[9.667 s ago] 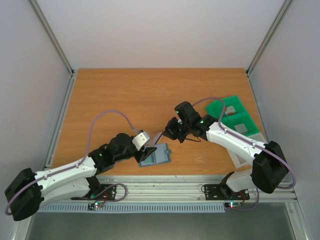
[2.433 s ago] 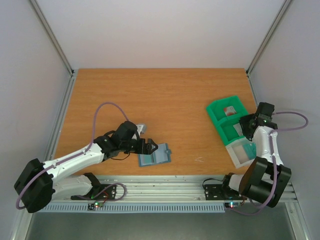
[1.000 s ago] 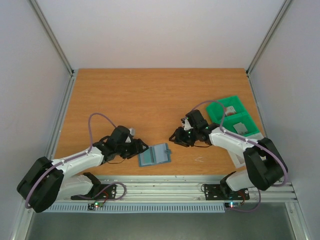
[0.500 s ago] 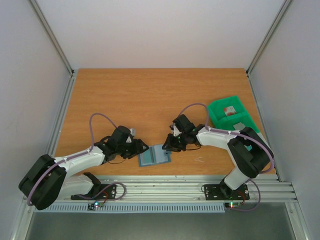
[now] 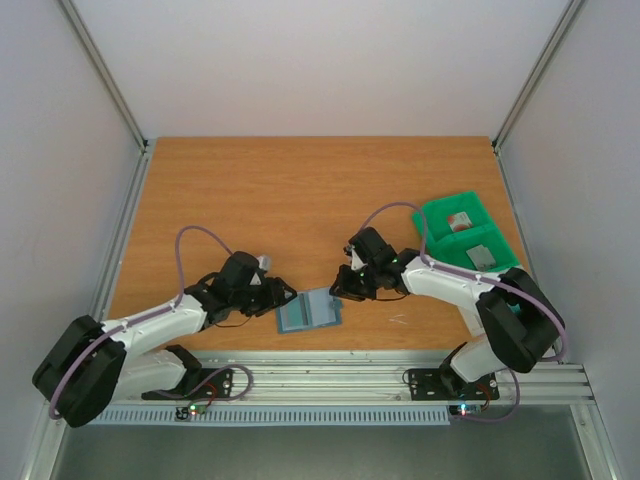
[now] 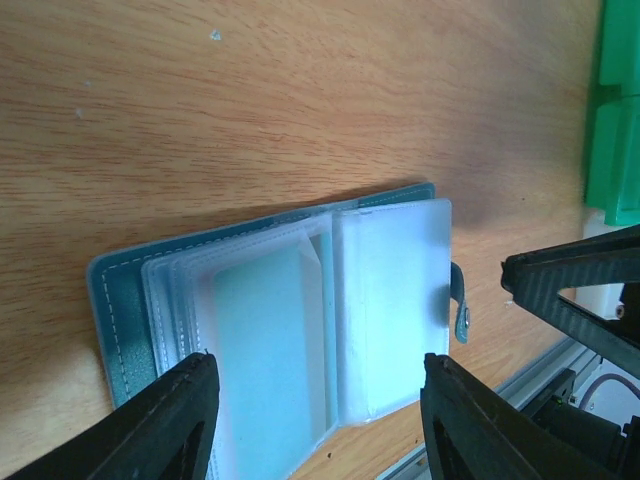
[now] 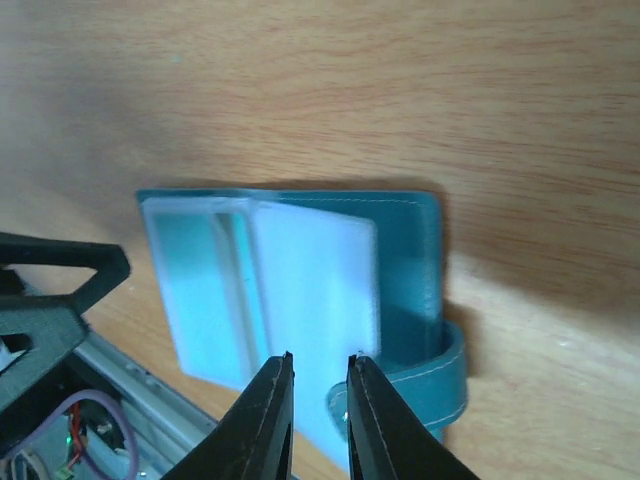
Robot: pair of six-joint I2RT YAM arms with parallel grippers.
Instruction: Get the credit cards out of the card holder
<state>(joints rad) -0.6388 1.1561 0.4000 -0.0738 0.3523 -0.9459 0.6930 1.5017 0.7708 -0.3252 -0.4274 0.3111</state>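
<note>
Overhead, card holder [image 5: 308,312] flat blue patch; wrist views reveal clear sleeves [image 6: 390,300].

Card holder [image 6: 300,320] spread on wooden table [image 6: 250,90]

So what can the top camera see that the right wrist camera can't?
Only the top camera: the whole left arm and right arm, and the green bin with a red card and a grey card. Only the right wrist camera: the holder's snap strap and clear sleeves, with the right fingers nearly together over a sleeve's edge. Both: the open card holder on the table, and the left fingers by it.
</note>
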